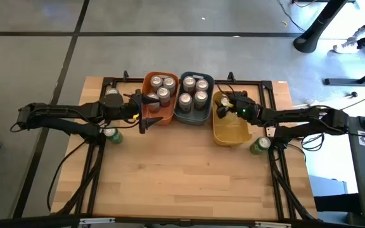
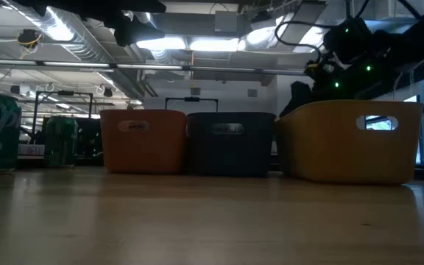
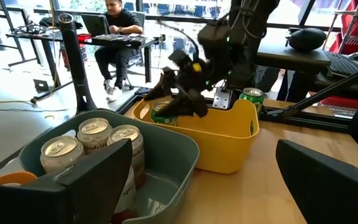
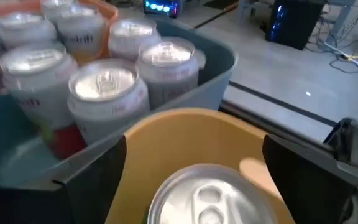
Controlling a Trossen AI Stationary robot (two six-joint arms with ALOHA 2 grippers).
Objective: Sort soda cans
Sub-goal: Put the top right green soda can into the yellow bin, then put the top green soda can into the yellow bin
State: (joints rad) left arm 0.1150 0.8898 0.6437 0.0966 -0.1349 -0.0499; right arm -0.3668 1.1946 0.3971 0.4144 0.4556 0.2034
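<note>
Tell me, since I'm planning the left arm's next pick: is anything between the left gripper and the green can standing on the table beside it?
Nothing visible blocks it. In the high view the left gripper, open, sits by the orange bin, and the green can stands on bare table next to that arm, behind the gripper, so the arm must pull back first.

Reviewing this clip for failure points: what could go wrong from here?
The right gripper stands open over a green can in the yellow bin; lifting away carelessly could tip that can or nudge the bin. Three green cans stand on the table beside the arms, where a sweeping arm might knock them over.
</note>
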